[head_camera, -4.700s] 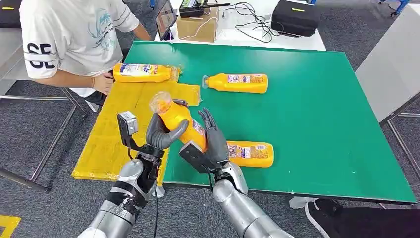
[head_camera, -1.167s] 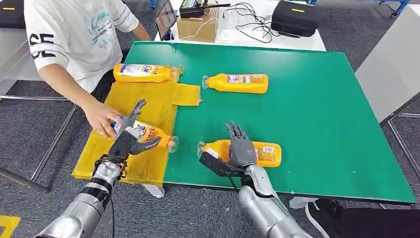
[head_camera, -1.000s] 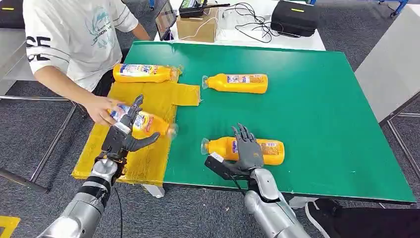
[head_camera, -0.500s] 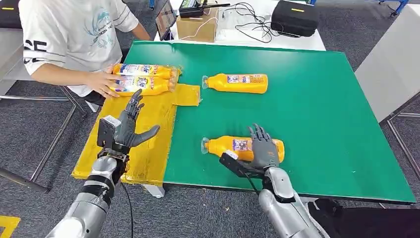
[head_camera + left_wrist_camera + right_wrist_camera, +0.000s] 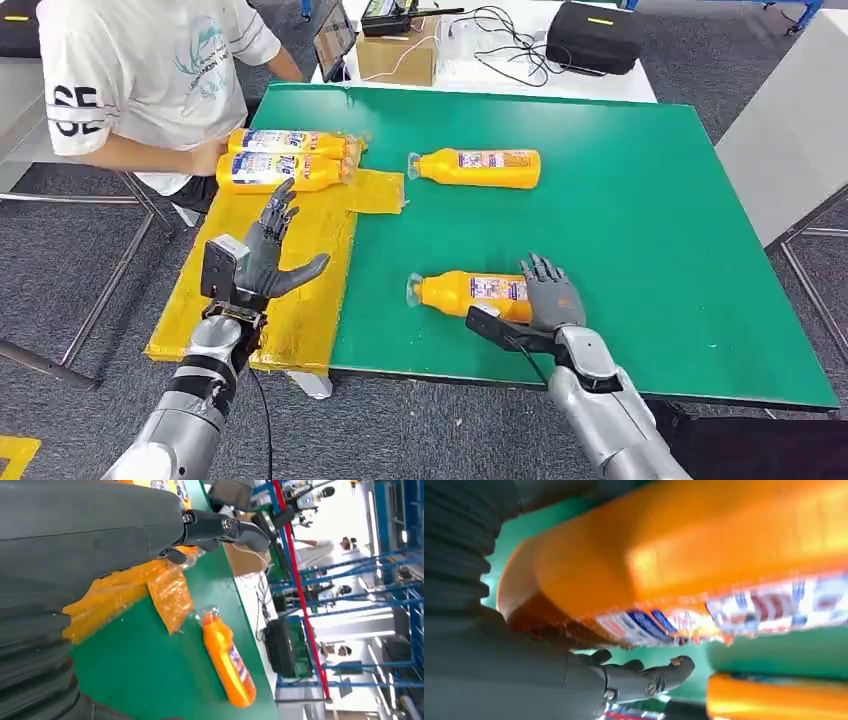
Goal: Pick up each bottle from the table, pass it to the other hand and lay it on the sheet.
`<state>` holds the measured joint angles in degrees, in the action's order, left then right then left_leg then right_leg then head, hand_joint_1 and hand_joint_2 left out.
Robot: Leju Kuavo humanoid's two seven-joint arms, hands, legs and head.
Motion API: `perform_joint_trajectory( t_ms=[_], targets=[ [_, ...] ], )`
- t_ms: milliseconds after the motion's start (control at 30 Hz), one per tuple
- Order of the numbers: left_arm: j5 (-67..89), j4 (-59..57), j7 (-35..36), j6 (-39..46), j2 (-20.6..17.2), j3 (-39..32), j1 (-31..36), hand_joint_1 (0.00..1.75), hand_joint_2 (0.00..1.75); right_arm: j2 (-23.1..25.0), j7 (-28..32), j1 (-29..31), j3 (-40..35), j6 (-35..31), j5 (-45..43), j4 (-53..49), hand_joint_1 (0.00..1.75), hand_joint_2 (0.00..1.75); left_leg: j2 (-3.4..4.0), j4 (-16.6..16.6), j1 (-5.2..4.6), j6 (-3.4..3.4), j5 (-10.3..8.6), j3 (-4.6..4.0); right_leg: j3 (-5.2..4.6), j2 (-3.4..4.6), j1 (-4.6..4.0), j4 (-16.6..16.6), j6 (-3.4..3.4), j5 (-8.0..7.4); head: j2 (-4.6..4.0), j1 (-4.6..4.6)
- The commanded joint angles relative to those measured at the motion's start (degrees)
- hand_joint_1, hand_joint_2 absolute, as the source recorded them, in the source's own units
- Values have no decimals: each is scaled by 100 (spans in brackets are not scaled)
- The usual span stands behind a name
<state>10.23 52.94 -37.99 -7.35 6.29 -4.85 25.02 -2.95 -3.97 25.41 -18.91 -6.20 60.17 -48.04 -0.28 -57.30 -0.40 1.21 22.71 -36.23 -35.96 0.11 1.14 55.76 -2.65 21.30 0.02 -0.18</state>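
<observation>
The near orange bottle (image 5: 472,294) is lying on its side at about 6 o'clock on the green desk (image 5: 650,220), cap end pointing toward 9 o'clock, and your right hand (image 5: 552,297) is resting over its base end. From the head view you cannot tell whether the fingers are wrapping it yet; the right wrist view is showing the bottle's body (image 5: 704,555) pressing close against the palm. Be curling the fingers fully round the body before lifting, since the smooth round plastic is likely to roll. Your left hand (image 5: 262,256) is hovering released, fingers spread, over the yellow sheet (image 5: 300,330) at 9 o'clock. A second bottle (image 5: 478,167) is lying at 12 o'clock. Two bottles (image 5: 285,160) are lying on the sheet's far end, with a person (image 5: 150,70) just beside them.
</observation>
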Motion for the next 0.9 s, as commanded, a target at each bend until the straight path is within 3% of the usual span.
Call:
perform_joint_trajectory(
  t_ms=[33, 400, 467, 533, 567, 633, 800, 900],
  targets=[
    [9, -839, -120, -246, 39, 157, 567, 0, 175, -205, 540, 887, -525, 836, -318, 2085, 175, 175, -8, 2, 12, -8, 3, 33, 38, -12, -14, -11, 10, 3, -2, 2],
    [-9, -935, -152, -269, 46, 185, 627, 0, 175, -74, 750, 1012, -608, 816, -624, 2236, 175, 175, -12, 8, 13, 1, -10, 67, 74, -10, -14, -15, 7, -6, -2, 2],
    [-2, -968, -155, -258, 39, 198, 649, 0, 175, -61, 1003, 1011, -543, 851, -850, 2186, 175, 175, -9, 5, 16, -1, -7, 69, 75, -10, -17, -14, 8, -6, 0, 2],
    [24, -1062, -138, -124, 40, 207, 702, 0, 175, 29, 1307, 941, -333, 676, -1314, 1991, 175, 175, -5, 2, 10, 4, -11, 62, 64, -6, -11, -9, 2, -10, 0, 2],
    [33, -1053, -46, 67, 74, 196, 693, 0, 175, 295, 1582, 719, 176, 36, -1903, 1588, 175, 175, -12, 4, 17, -2, -11, 64, 71, -15, -19, -13, 9, -8, 0, 2],
    [149, -1047, 108, 329, 118, 336, 687, 0, 175, 692, 1812, 431, 564, -458, -2455, 994, 175, 175, -6, 6, 13, 2, -11, 64, 67, -5, -14, -14, 6, -10, -2, 4],
    [185, -1054, 103, 391, 148, 430, 690, 0, 175, 789, 1737, 325, 515, -543, -2522, 751, 175, 175, 8, 2, 8, -3, -3, 50, 41, 16, -10, 1, 13, -15, -2, -2],
    [251, -1093, 178, 653, 186, 589, 698, 0, 175, 1040, 2164, 142, 804, -863, -3105, 418, 175, 175, -7, 1, 12, -4, -4, 41, 37, 3, -15, 0, 14, -9, -2, 0]
  ],
)
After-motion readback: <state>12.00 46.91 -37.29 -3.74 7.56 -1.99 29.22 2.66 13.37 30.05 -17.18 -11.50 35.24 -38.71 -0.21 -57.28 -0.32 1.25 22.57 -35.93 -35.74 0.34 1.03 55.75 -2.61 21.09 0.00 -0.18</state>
